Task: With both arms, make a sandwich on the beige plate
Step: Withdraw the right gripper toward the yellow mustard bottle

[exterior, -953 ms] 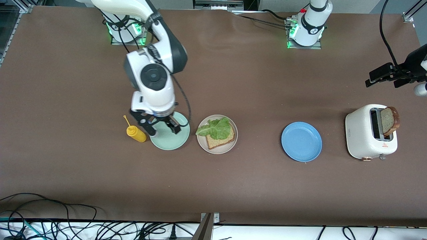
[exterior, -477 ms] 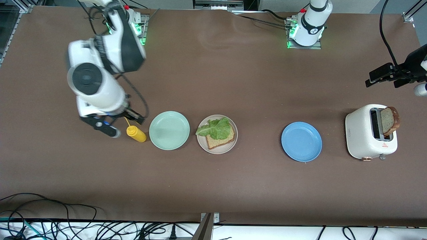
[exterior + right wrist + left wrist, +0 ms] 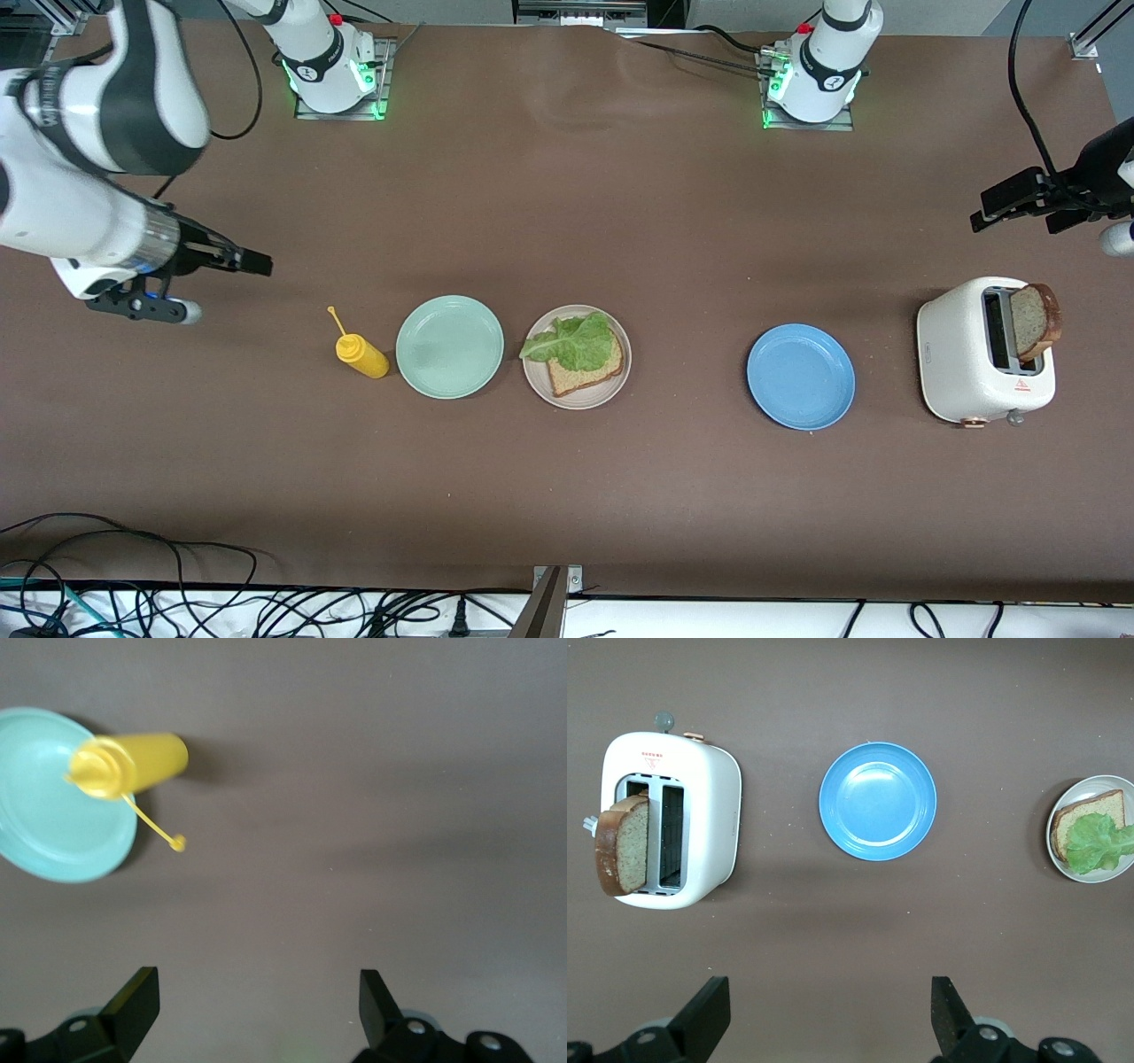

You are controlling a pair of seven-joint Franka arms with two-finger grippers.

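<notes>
Now right tool hangs open over bare table.

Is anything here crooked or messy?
The toast slice leans crookedly out of the white toaster, which stands upright. On the beige plate the lettuce leaf hangs over the rim. Nothing is spilled.

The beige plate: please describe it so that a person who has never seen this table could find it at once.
On the brown table, three round plates lie in a row. The beige plate lies between the mint-green plate and the blue plate, close beside the mint-green one. Alone of the three it carries food: a toast slice with a lettuce leaf on top.
</notes>
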